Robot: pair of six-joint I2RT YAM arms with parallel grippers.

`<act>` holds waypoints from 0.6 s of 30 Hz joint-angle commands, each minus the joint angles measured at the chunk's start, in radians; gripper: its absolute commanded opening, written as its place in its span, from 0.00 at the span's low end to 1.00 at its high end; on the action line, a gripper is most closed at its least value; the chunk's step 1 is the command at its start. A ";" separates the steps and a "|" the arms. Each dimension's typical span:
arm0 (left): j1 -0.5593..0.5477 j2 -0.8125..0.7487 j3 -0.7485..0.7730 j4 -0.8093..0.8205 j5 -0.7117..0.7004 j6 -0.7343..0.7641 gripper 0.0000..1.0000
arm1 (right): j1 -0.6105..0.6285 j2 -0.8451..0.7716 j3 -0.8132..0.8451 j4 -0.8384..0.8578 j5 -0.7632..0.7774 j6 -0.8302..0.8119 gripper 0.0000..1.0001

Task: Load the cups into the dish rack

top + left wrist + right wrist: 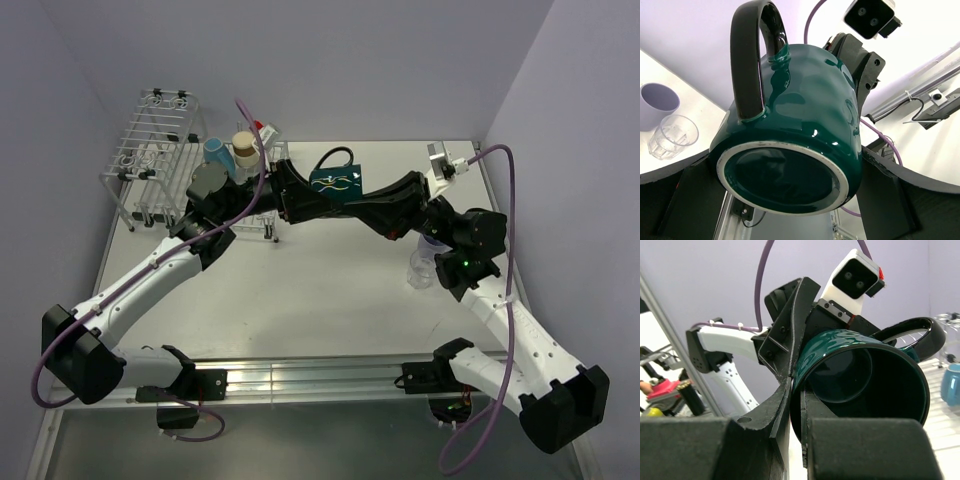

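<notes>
The dark teal mug (335, 183) with white squiggles hangs in the air between both arms, handle up. My left gripper (297, 192) is open around its base (785, 180), a finger (887, 195) on each side. My right gripper (378, 205) pinches the mug's rim wall (805, 365), one finger inside and one outside. The white wire dish rack (150, 150) stands at the far left. The light-blue mug (215, 152) and the tan-brown cup (244, 148) stand at its right side. The lavender tumbler (657, 105) and clear tumbler (672, 136) stand on the table by the right arm.
The clear tumbler (420, 268) sits just left of the right arm's elbow, the lavender one (432, 245) partly hidden behind it. The small white-and-red item (265, 128) by the rack is my left wrist camera. Walls close the table on the far, left and right sides.
</notes>
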 commanded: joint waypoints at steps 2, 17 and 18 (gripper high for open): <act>0.008 -0.047 0.032 0.078 -0.046 0.008 0.99 | 0.018 -0.035 0.041 -0.153 -0.030 -0.143 0.00; 0.021 -0.079 0.014 0.078 -0.041 0.009 0.97 | 0.018 -0.031 0.059 -0.231 -0.043 -0.203 0.00; 0.023 -0.079 0.011 0.086 -0.040 0.006 0.94 | 0.018 -0.029 0.057 -0.228 -0.046 -0.203 0.00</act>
